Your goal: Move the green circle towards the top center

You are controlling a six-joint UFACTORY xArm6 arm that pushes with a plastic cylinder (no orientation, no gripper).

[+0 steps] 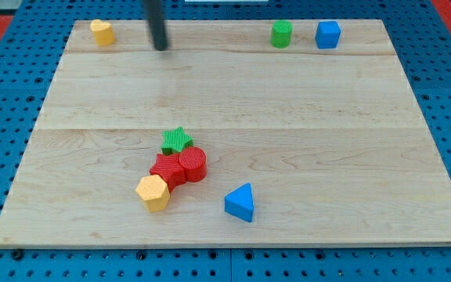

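The green circle [281,34], a short green cylinder, stands near the view's top edge, right of centre. A blue cube [327,34] stands just to its right, apart from it. My tip [161,48] is at the view's top, left of centre, well to the left of the green circle and touching no block. A yellow block [102,32] sits at the top left corner, left of my tip.
A cluster sits in the lower middle of the wooden board [366,157]: a green star [176,140], a red star [165,168], a red cylinder [193,164] and an orange-yellow hexagon [153,192]. A blue triangle [240,202] lies to their right.
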